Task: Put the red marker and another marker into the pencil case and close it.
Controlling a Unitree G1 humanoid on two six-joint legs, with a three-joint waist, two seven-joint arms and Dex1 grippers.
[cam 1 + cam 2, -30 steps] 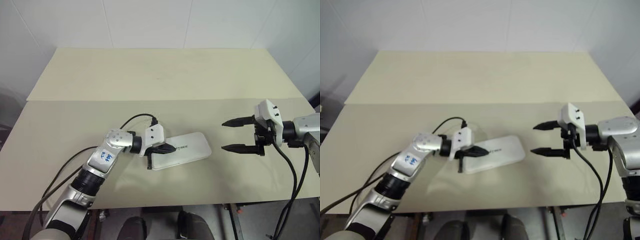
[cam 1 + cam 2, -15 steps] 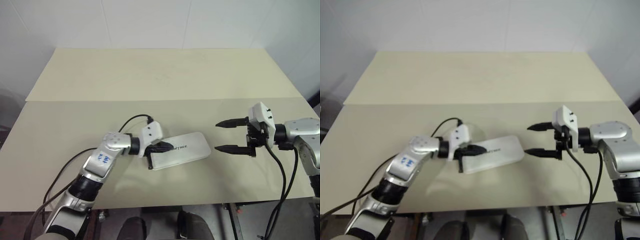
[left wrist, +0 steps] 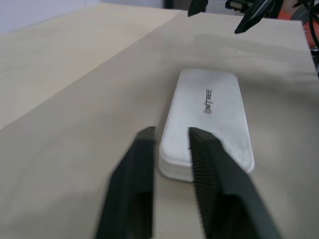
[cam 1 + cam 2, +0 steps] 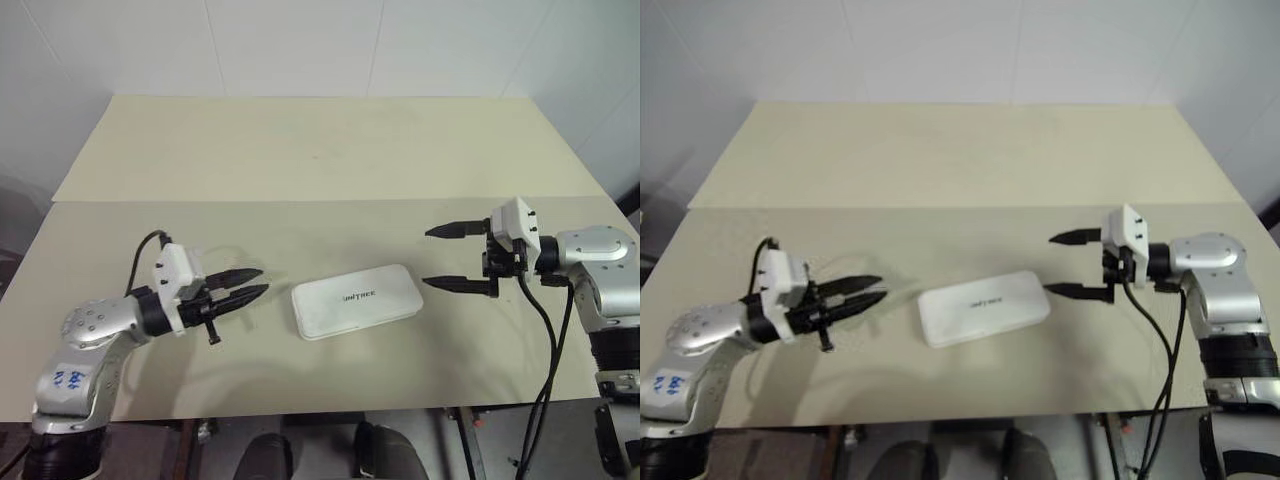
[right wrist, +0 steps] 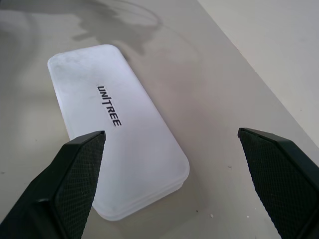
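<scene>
A: Quick pass. Where's your flat white hard-plastic pencil case (image 4: 356, 301)?

B: Lying flat on the beige tabletop (image 4: 300, 170), near the front edge, roughly midway between your two arms. The lid is down, so the case is closed, with the small dark UNITREE logo (image 4: 357, 295) facing up. Long axis runs left to right, the right end angled a little toward the far side.

A: Left gripper (image 4: 243, 283)?

B: Off to the left of the case, well apart from it, pointing at the case's left end. Its two black fingers are parted by a narrow gap. Nothing is between them. In the left wrist view you see the case (image 3: 207, 119) straight ahead past the fingertips (image 3: 148, 137), not touching.

A: Right gripper (image 4: 443, 257)?

B: On the right side of the case, pointing left at it, the lower fingertip close beside the case's right end but not touching. Jaws are spread wide and hold nothing. In the right wrist view the case (image 5: 117, 144) lies on the table between and beyond the two fingers (image 5: 75, 172).

A: Markers?

B: You can't see inside the closed case, so I can't tell what's in it.
</scene>
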